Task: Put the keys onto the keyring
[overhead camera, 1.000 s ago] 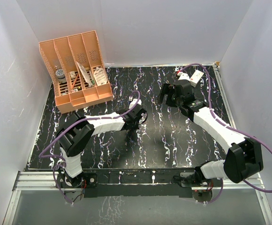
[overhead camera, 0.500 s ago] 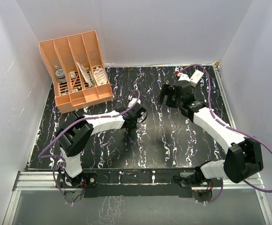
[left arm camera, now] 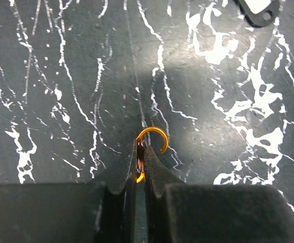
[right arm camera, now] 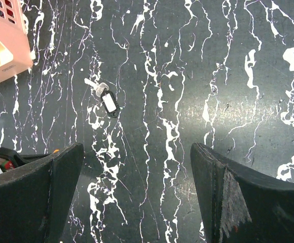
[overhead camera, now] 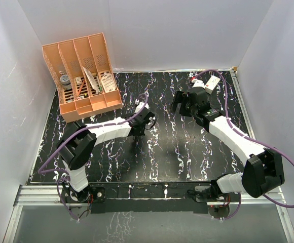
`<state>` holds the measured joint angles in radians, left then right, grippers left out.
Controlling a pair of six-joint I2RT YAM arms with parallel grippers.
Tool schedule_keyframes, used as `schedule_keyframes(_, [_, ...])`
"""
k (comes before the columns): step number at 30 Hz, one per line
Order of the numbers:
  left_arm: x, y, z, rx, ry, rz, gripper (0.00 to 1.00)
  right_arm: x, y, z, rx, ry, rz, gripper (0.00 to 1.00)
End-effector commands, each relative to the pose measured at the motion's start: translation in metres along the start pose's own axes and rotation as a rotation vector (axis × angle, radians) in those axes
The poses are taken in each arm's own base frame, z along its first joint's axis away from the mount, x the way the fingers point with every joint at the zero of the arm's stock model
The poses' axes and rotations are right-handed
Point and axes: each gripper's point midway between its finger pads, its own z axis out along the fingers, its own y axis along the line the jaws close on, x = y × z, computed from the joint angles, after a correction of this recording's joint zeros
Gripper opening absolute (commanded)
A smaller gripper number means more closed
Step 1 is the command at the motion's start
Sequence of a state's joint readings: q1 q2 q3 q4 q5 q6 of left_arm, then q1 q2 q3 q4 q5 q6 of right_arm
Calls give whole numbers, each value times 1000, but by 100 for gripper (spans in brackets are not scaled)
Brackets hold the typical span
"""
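Keyring point(left arm camera: 152, 135) is pinched between the pressed-together fingers of the left gripper point(left arm camera: 141, 154). Its open hook end projects clear, evidently so a key's hole can be threaded onto it. Keys point(right arm camera: 105, 99), with a dark tag, lie flat and unheld on the table point(overhead camera: 187, 147) near the front right corner of the orange organizer point(overhead camera: 81, 76). Right gripper point(right arm camera: 137, 172) hovers farther from the organizer, spread wide and empty, likely placed to collect the keys.

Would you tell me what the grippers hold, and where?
The left gripper pinches the keyring by one end, the other hook protruding; the right gripper holds nothing.
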<state>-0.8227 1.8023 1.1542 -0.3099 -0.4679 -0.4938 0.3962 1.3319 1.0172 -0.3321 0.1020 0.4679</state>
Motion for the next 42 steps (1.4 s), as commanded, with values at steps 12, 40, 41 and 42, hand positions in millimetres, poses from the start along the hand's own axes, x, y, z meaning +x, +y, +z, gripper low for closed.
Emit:
schedule_keyframes(12, [-46,34,-10,-12,-72,-97,0,5,18,15,-108,12,-43,84])
schedule_keyframes(40, [-56,57,-34,49,-104,-166,0,46,92,127,-182,213,-60,50])
schedule_keyframes(41, [-55,57,-35,51,-104,-167,0,47,94,129,-182,217,-52,48])
schedule_keyframes(42, [-55,58,-35,53,-106,-171,0,48,96,130,-183,221,-44,47])
